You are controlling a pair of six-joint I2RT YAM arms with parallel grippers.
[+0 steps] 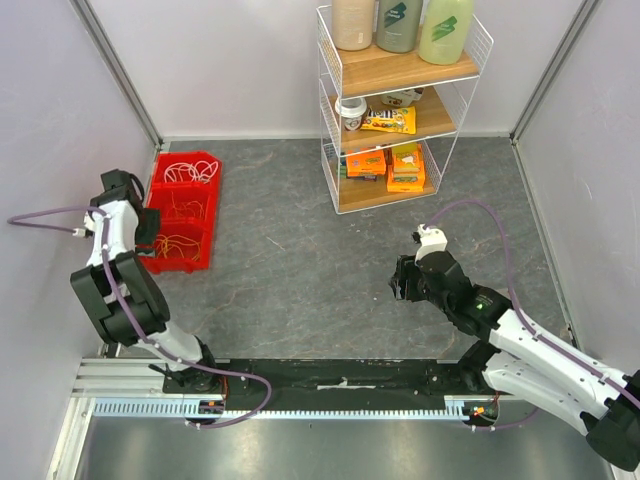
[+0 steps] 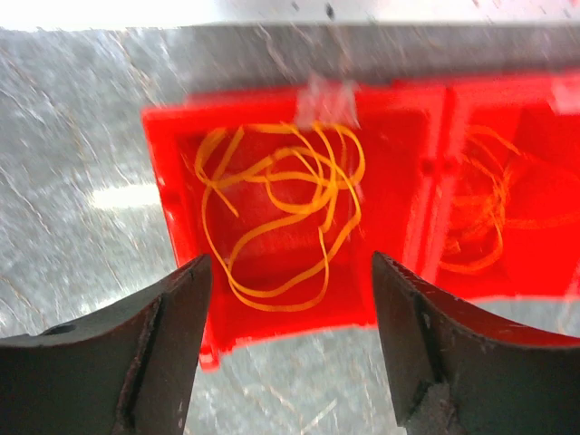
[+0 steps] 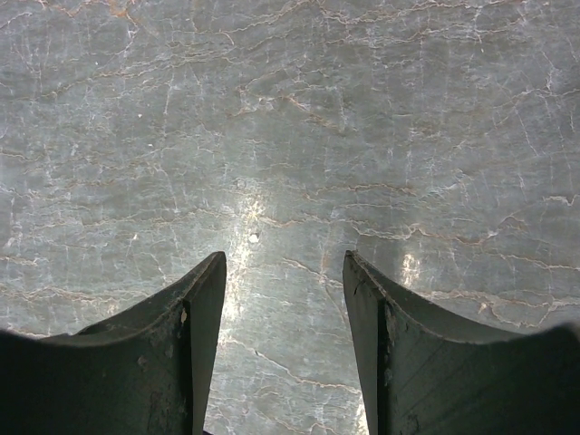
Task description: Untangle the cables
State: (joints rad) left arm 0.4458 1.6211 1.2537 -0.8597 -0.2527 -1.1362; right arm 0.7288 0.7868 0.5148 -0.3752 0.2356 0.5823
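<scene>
A red bin (image 1: 207, 215) at the far left holds the cables in three compartments: white loops (image 1: 187, 171) at the back, orange wire (image 1: 186, 208) in the middle, yellow wire (image 1: 176, 244) at the front. My left gripper (image 1: 150, 228) hangs over the bin's front half, open and empty. In the left wrist view its gripper (image 2: 290, 272) frames the yellow cable (image 2: 272, 213), with the orange cable (image 2: 480, 217) in the compartment to the right. My right gripper (image 1: 400, 284) is open and empty over bare table, as the right wrist view (image 3: 284, 263) shows.
A white wire shelf rack (image 1: 398, 110) with bottles, a cup and snack boxes stands at the back centre. Grey walls close in the left, back and right sides. The arms' base rail (image 1: 330, 385) runs along the near edge.
</scene>
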